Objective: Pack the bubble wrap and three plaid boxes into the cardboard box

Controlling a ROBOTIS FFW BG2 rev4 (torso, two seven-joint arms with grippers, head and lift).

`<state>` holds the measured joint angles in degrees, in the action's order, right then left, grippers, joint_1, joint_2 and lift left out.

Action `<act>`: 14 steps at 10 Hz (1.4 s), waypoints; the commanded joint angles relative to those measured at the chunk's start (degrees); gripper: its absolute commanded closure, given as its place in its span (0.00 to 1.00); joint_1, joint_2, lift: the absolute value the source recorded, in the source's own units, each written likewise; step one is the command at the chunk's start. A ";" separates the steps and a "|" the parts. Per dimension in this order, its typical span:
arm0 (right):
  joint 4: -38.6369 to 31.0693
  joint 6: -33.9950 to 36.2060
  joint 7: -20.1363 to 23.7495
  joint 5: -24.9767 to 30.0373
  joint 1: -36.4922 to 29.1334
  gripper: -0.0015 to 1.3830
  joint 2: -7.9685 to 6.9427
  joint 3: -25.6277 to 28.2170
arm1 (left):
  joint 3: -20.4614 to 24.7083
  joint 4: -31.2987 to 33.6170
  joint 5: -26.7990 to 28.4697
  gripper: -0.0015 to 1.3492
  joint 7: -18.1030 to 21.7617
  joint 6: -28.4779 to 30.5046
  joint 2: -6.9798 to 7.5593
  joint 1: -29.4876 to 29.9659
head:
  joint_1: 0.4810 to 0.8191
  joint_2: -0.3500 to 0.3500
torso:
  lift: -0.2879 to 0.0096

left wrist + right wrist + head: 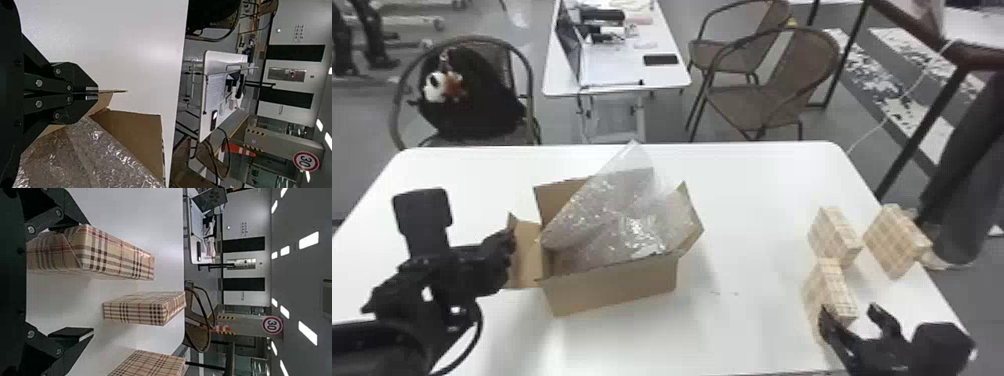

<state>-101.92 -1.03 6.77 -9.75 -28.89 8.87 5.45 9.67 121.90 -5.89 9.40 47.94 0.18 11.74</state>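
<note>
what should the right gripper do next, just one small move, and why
Probably ease the right gripper slightly toward the robot's left before closing: its fingers are spread, and the nearest plaid box lies close to its left finger, with a wider gap toward the right one. The left gripper already grips the left flap of the cardboard box.

The open carton (pixel 612 287) looks like matt brown cardboard; the bubble wrap (pixel 627 220) in it, glossy clear plastic, crinkled. Toward the tabletop's (pixel 752 200) right edge, the plaid boxes (pixel 897 240) look paper-wrapped and smooth. The white tabletop has a smooth, faint sheen.
</note>
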 commanded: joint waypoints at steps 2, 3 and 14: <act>1.64 0.33 0.53 -0.89 1.65 0.64 0.01 -0.53 | -0.18 0.00 0.01 0.90 0.00 -0.04 -0.32 0.04 | 0.63 0.46 | 0.66; 1.11 0.33 0.53 -1.50 1.47 0.69 -0.08 -0.53 | -0.18 0.00 0.01 0.90 0.18 -0.13 -0.32 0.04 | 0.63 0.46 | 0.66; -19.37 31.62 14.41 -21.19 25.11 0.74 7.75 -7.12 | -1.32 -0.35 1.50 0.90 0.35 0.40 -0.32 -0.93 | 0.63 0.67 | 0.66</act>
<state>-121.76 29.84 21.20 -30.29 -5.92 16.06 -0.29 8.42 121.65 -4.50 9.75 48.33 0.17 10.92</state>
